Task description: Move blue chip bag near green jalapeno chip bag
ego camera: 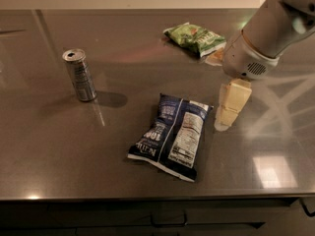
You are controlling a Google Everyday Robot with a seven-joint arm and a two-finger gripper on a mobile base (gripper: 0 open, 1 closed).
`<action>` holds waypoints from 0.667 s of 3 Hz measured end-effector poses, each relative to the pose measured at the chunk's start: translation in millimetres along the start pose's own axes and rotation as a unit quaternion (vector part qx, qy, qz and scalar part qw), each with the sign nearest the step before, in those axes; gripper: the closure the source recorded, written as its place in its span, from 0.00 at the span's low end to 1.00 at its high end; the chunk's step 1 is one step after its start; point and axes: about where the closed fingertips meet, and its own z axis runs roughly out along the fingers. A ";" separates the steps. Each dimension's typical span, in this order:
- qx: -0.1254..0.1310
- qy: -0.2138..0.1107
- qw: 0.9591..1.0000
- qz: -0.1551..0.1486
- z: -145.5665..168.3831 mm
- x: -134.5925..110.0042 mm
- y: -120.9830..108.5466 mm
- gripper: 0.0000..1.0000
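At the far left of the dull grey metal tabletop (44, 151) stands a silver cylindrical drink can (79, 75). It is upright, its opened top is showing, and it casts a dark shadow to its right. It is well apart from everything else.

Toward the middle, near the front edge, lies the crinkled dark navy blue chip bag (172, 135). It is flat on the table and slightly aslant, with the white nutrition-label panel facing up along its right half and white lettering on its left. Its lower end points at the front edge and its upper end points toward the back.

Behind it and a little to the right, toward the back of the table, lies the small bright green jalapeno chip bag (194, 38). It is crumpled, with a pale end turned to the right. The two bags are well apart, with bare tabletop between them.

Further right is my cream-coloured gripper (229, 107). It points downward with its tip low over the table, just beside the upper right corner of the blue chip bag. From this side I cannot tell how far open it is. The blue bag is not in its hold.

Above the gripper, my rounded white arm housing (256, 43) slants up to the top right corner, and its lower edge overlaps the pale end of the green bag. A bright square of reflected light (273, 171) lies on the tabletop at the front right.
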 end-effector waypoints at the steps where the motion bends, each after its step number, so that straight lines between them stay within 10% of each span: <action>1: -0.029 -0.005 0.999 -0.026 20.6 -12.6 -0.2 0.00; 2: -0.059 -0.005 0.997 -0.052 37.0 -21.9 7.8 0.00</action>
